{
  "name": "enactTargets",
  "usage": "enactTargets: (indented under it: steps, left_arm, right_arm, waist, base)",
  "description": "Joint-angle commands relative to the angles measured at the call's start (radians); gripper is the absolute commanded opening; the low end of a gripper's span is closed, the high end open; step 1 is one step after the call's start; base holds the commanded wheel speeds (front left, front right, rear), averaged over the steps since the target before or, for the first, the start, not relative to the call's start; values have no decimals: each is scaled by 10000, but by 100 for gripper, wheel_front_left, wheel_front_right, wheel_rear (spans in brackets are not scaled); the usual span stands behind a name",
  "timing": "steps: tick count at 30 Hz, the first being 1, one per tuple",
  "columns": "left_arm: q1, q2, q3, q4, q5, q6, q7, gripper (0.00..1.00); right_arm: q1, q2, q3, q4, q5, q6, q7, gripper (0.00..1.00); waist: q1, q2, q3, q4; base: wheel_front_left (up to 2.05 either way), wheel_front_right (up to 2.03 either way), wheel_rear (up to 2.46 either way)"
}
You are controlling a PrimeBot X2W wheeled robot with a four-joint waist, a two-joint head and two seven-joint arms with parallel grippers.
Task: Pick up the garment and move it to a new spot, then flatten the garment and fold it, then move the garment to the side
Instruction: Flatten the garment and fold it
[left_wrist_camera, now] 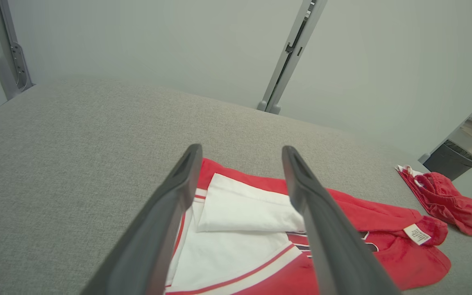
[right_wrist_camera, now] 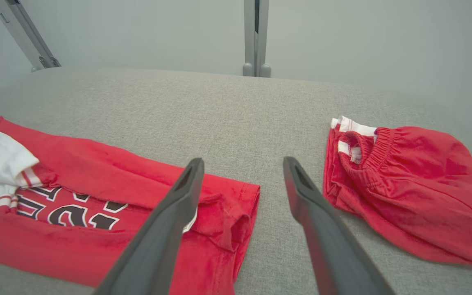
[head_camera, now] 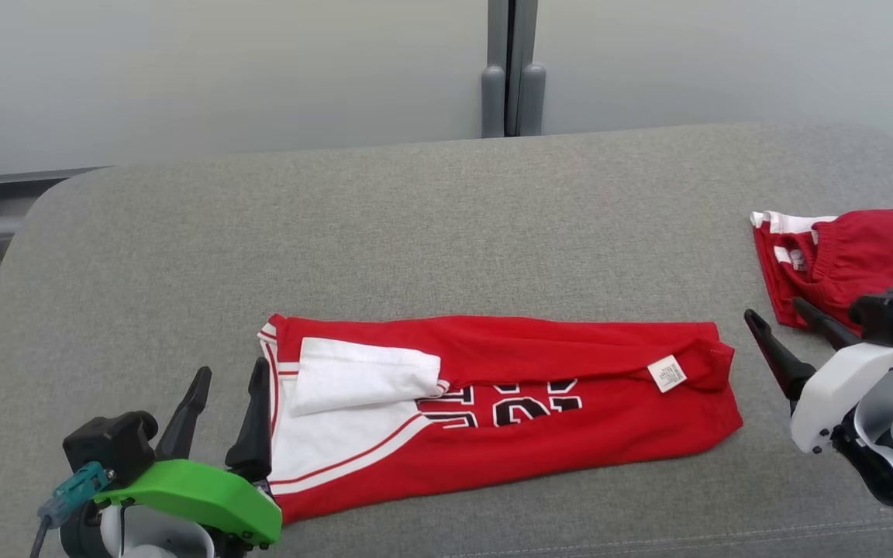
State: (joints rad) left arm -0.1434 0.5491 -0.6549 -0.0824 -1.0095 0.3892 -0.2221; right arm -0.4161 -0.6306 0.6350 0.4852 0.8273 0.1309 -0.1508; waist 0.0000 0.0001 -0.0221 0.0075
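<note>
Pale wall [head_camera: 222,70] behind, a grey cloth-covered bench [head_camera: 431,225] in front, and on it the red jersey [head_camera: 539,387], lying in a long band across the near middle. It looks folded lengthwise already, black lettering half tucked under the upper layer. A white panel [head_camera: 361,376] is doubled over at its left end and a white label [head_camera: 667,374] is turned out near its right end.

The left tool [head_camera: 231,370] hovers at that white end, fingers apart, one tip right by the hem, nothing between them. The right tool [head_camera: 773,308] hangs just off the other end, fingers apart too and empty, in the gap between the jersey and a bunched pair of red shorts [head_camera: 865,256] at the far right.

Now, handling. This is thin, light knit: no stiffness at all, and it will sag and slide apart wherever it isn't supported. I'd say the layers are the worry, since a pinch on the top sheet alone would peel the fold open. The best hold looks like both short ends at once, each tool biting through every layer at the edge, the left under the doubled white panel and the right at the hem by the label. Lift level and carry it taut, and keep clear of the shorts.
</note>
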Motion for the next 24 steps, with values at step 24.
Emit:
enactTargets:
  steps: [24]
  left_arm:
    - [-612,-283,4,-191,328,-6,-56,100]
  right_arm:
    - [-2013,-211,3058,1701,-19,-4,1669,0]
  waist:
    - [0,-1,1469,1068]
  base:
    - [0,0,0]
